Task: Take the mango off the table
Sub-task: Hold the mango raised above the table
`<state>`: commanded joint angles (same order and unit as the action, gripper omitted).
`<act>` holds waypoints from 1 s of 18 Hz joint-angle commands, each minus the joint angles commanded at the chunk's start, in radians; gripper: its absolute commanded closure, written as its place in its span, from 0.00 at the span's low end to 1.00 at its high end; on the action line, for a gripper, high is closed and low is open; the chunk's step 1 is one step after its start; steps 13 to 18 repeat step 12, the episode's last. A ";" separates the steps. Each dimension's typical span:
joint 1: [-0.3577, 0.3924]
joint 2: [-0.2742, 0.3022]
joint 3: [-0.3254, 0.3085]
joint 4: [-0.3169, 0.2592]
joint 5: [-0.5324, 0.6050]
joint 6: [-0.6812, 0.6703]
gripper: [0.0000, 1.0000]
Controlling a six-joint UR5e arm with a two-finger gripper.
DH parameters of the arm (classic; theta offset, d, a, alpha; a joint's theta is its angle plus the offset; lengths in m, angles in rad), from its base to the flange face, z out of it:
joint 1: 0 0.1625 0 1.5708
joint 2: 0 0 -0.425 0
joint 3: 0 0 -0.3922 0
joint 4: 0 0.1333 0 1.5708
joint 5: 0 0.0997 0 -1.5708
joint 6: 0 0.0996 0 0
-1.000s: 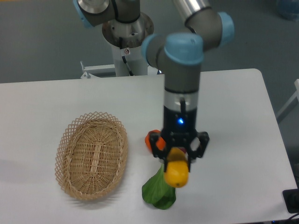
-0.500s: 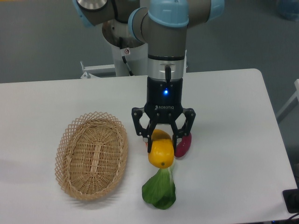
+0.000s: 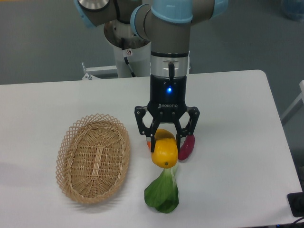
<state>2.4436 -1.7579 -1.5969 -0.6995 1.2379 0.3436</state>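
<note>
A robot arm's claw [image 3: 166, 141] points down over the white desk [image 3: 237, 123], its fingers closed around the yellow mango [image 3: 164, 152]. A leafy green vegetable [image 3: 162, 192] lies just below it, a dark red-purple vegetable [image 3: 186, 147] just to its right, and a wicker basket [image 3: 93, 157] well to its left

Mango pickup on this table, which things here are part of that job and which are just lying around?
Part of the job:
- mango, held between the fingers of the tool
- table

Just lying around:
- wicker basket, empty, to the left
- green leafy vegetable, below the mango
- dark red vegetable, beside the mango
- orange fruit, mostly hidden behind the tool
</note>
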 joint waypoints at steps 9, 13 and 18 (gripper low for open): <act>0.003 0.000 -0.012 0.002 0.000 0.002 0.45; 0.003 0.000 -0.014 0.002 0.000 0.002 0.45; 0.003 0.000 -0.014 0.002 0.000 0.002 0.45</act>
